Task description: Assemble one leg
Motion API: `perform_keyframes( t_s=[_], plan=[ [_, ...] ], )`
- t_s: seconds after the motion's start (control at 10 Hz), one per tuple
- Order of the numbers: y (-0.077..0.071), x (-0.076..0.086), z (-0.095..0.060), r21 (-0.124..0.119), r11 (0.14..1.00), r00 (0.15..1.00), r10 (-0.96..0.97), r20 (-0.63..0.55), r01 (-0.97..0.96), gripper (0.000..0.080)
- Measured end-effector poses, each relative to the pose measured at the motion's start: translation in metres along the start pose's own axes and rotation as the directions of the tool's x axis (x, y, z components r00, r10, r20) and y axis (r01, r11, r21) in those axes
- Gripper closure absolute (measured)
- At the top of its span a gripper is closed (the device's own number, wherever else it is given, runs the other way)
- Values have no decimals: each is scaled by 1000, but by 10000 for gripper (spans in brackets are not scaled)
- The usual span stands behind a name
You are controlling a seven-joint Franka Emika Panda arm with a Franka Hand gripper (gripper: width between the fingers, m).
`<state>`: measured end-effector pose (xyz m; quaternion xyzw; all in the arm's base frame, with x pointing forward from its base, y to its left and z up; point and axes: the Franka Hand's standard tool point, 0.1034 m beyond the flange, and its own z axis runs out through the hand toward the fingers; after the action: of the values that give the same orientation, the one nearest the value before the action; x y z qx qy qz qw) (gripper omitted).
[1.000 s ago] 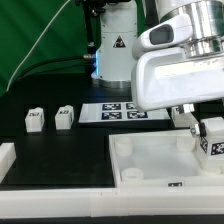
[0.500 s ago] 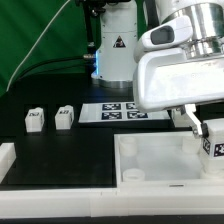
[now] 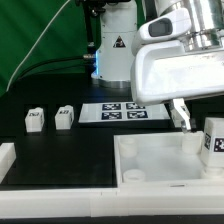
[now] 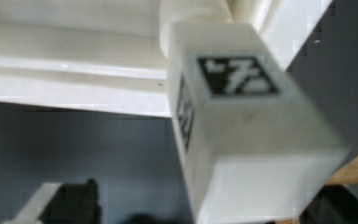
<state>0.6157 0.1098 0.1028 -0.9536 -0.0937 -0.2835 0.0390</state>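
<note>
Here's the arm (image 3: 175, 65), filling the upper right of the exterior view, with the gripper (image 3: 198, 128) low over the near right corner of the large white square part (image 3: 155, 158) on that view's right. And there's the leg (image 3: 214, 140), standing upright at the very edge of the picture, tag facing the camera, partly cut off by the frame. Its foot is at that near corner of the square part, but I can't tell whether it's seated. One light, dark-tipped finger (image 3: 181, 113) slants down just beside the leg, with a sliver of gap showing. The leg isn't being gripped. On the wrist view the leg (image 4: 238, 120) fills the middle, tag up and blurred, and a dark finger (image 4: 66, 205) stands apart from its side. Over on the exterior view's left, two more legs (image 3: 35, 120) (image 3: 65, 117) sit side by side on the black table (image 3: 70, 145), well apart from the action. The marker board (image 3: 122, 110) lies flat behind the square part.
</note>
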Motion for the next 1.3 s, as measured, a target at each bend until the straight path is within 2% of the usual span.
perform_keyframes(
  t_s=[0.5,0.9,1.0,1.1,1.3],
  plan=[
    [1,8,-7,1,1000,1000,-1,-3,1,151],
    [2,20,-26,17,1000,998,-2,56,1,151],
    [-1,17,-24,26,1000,996,-2,88,0,151],
    [-1,17,-24,26,1000,996,-2,85,0,151],
    [-11,10,-23,69,997,969,2,246,-20,151]
  ],
)
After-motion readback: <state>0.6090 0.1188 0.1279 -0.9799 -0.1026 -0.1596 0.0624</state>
